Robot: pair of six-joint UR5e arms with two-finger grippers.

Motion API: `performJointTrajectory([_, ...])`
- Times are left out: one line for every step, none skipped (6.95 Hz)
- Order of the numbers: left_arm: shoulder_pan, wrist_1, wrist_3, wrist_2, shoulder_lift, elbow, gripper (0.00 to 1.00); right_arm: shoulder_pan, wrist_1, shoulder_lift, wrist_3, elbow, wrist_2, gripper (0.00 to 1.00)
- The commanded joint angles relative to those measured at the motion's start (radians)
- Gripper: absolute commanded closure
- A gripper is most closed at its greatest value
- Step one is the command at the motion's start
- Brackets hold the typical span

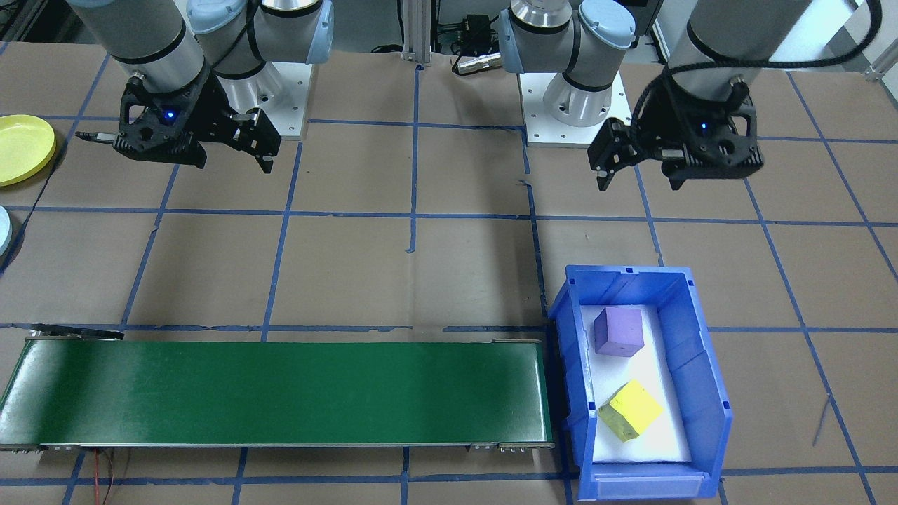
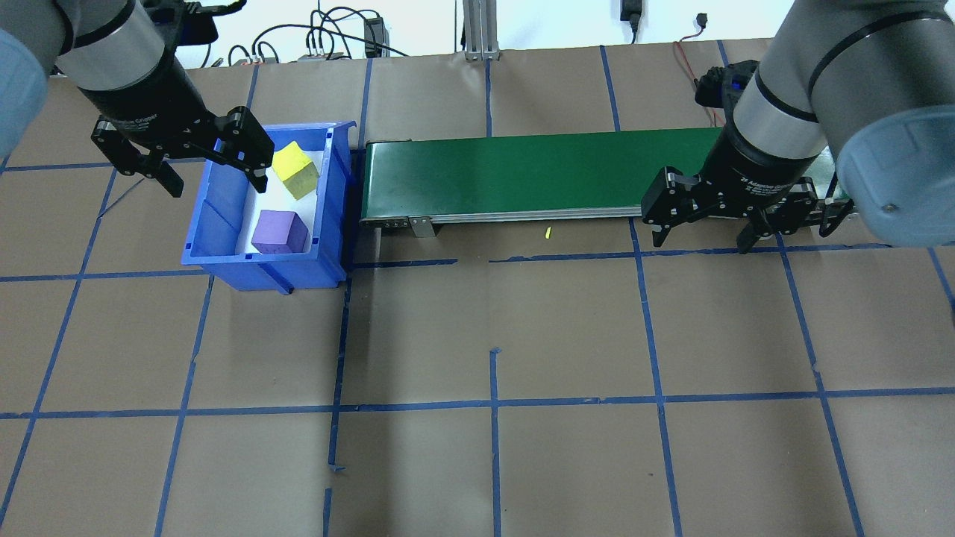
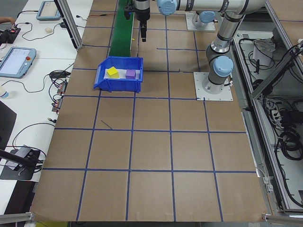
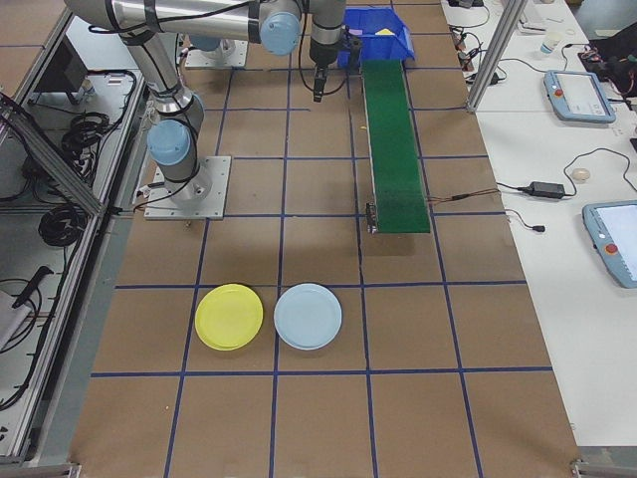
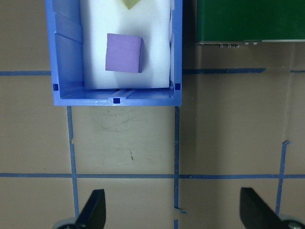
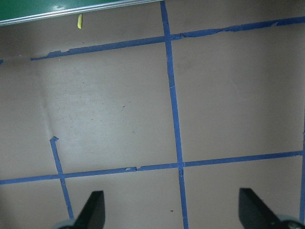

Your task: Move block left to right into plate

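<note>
Going left to right in the overhead view. The left gripper (image 2: 211,170) is hanging just short of the near-right corner of the blue bin (image 2: 216,250), fingers spread wide, nothing between them; the left wrist view is showing both fingertips apart over bare table just short of the bin wall.

Two blocks are sitting in the bin on a white liner: the purple block (image 2: 278,232) flat and square nearer the robot, the yellow block (image 2: 295,170) flat but turned at an angle at the far end. They are apart, not touching. Both are looking like light foam or wood cubes, probably matte and easy to pinch, likely not fragile. Purple is my guess for the easier pick: grip across two opposite flat sides from straight above. Yellow is lying skewed, so the fingers would need rotating to match its faces; the bin walls are limiting clearance.

The green conveyor (image 2: 537,173) is running from the bin towards the right side, belt bare.

The right gripper (image 2: 701,233) is pointing down above the table on the robot's side of the belt, near the middle of its length, fingers also wide apart and empty.

The yellow plate (image 4: 229,317) and the pale blue plate (image 4: 308,316) are lying side by side well apart from the conveyor end, visible in the right-side view.
</note>
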Motion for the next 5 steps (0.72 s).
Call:
performJointTrajectory([0.041,0.211,0.042,-0.019,-0.177,0.000,0.00,0.001,0.000,-0.002,0.069,0.001,-0.003,0.01])
performJointTrajectory([0.055,0.245,0.098,-0.016,-0.229,-0.006,0.00,0.002,-0.002,-0.002,0.085,-0.001,-0.004,0.01])
performJointTrajectory([0.075,0.277,0.121,-0.019,-0.254,-0.025,0.00,0.013,-0.002,-0.007,0.091,-0.001,-0.007,0.01])
performJointTrajectory([0.090,0.299,0.140,-0.019,-0.272,-0.029,0.00,0.033,-0.005,-0.005,0.094,-0.001,-0.009,0.00])
performJointTrajectory([0.095,0.300,0.143,-0.020,-0.280,-0.063,0.00,0.035,-0.005,-0.004,0.086,-0.001,-0.007,0.00])
